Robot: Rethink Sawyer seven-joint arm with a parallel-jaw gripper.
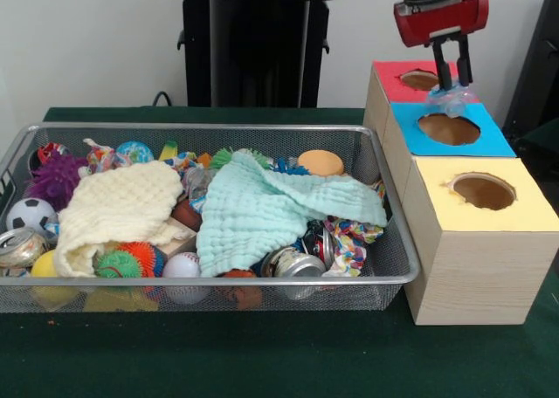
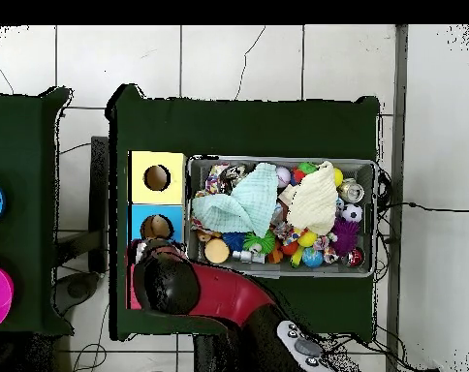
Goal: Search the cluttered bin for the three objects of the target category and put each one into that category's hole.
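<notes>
The bin is a wide wire-mesh basket on the green table, full of clutter; it also shows in the overhead view. Three wooden boxes stand in a row to its right, topped red, blue and yellow, each with a round hole. My gripper hangs over the far edge of the blue box's hole. It is shut on a crumpled piece of clear plastic, held just above that hole. In the overhead view my arm hides the gripper and the red box.
In the bin lie a mint cloth, a cream cloth, a small soccer ball, crushed cans, a purple fuzzy toy, an orange disc and a baseball. The robot pedestal stands behind.
</notes>
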